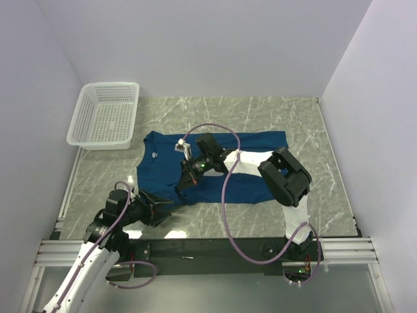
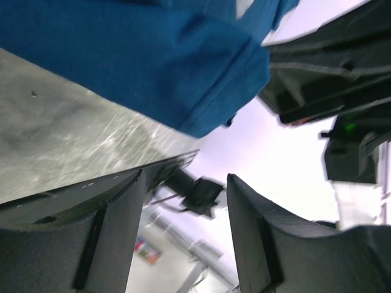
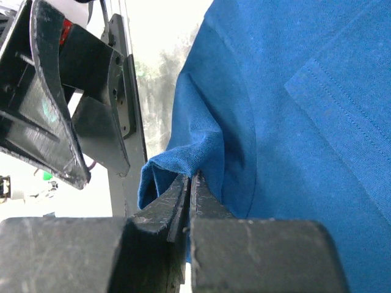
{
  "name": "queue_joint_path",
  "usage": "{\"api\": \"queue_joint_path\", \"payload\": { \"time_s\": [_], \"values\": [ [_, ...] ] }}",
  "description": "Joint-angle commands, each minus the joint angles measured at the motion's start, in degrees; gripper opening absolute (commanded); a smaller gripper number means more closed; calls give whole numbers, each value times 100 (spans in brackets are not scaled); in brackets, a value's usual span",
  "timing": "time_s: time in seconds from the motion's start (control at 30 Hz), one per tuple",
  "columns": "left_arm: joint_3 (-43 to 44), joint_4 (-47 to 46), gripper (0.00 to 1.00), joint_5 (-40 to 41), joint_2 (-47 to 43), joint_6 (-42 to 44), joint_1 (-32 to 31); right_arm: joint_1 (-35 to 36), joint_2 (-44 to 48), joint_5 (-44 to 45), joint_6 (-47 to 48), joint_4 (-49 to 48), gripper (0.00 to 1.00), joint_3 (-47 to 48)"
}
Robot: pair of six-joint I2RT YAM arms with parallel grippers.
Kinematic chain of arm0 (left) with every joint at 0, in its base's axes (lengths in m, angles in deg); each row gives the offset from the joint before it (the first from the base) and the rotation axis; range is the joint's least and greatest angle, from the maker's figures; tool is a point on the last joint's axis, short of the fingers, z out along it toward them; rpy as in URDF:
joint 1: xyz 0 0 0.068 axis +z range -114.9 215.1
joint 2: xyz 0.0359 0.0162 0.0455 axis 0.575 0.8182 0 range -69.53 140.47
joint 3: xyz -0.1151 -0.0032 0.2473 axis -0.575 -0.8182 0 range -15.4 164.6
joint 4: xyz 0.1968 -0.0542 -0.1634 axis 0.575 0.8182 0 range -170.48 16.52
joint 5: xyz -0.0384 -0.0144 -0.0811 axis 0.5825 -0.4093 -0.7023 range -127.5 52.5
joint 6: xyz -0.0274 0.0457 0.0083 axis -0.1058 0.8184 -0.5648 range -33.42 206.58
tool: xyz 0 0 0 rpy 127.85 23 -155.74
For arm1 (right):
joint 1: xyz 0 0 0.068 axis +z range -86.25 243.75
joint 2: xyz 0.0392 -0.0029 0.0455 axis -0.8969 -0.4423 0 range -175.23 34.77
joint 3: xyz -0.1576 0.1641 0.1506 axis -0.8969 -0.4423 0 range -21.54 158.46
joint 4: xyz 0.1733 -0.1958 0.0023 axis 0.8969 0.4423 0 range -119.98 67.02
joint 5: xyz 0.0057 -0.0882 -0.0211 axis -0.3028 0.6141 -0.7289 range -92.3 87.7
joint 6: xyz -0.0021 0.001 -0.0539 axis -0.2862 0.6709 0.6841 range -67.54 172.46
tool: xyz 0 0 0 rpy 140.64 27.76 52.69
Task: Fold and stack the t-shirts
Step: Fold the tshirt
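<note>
A dark blue t-shirt [image 1: 159, 171] lies spread flat on the marbled table [image 1: 215, 107], neck to the left; a small white print shows near that end. My right gripper [image 1: 184, 184] reaches left across it and is shut on a pinched fold of the shirt's near-left hem [image 3: 183, 160], with the jaws pressed together [image 3: 192, 180]. My left gripper [image 1: 168, 210] is open and empty, just in front of that corner, its fingers [image 2: 116, 220] apart with nothing between them. The shirt's edge [image 2: 153, 55] hangs above it in the left wrist view, and the right gripper's body [image 2: 342, 97] is close on the right.
A white lattice basket [image 1: 104, 116] stands at the table's far left corner. White walls close in the left, back and right sides. A metal rail [image 1: 195, 244] runs along the near edge. The right arm's purple cable [image 1: 225, 195] loops over the shirt.
</note>
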Motion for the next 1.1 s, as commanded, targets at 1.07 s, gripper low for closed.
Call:
{"api": "queue_joint_path", "payload": {
  "time_s": [1.07],
  "values": [
    [-192,-1619,46,1623,1298,-1660,-854,-42,-84,-227,-255,-392,0,60]
  ]
}}
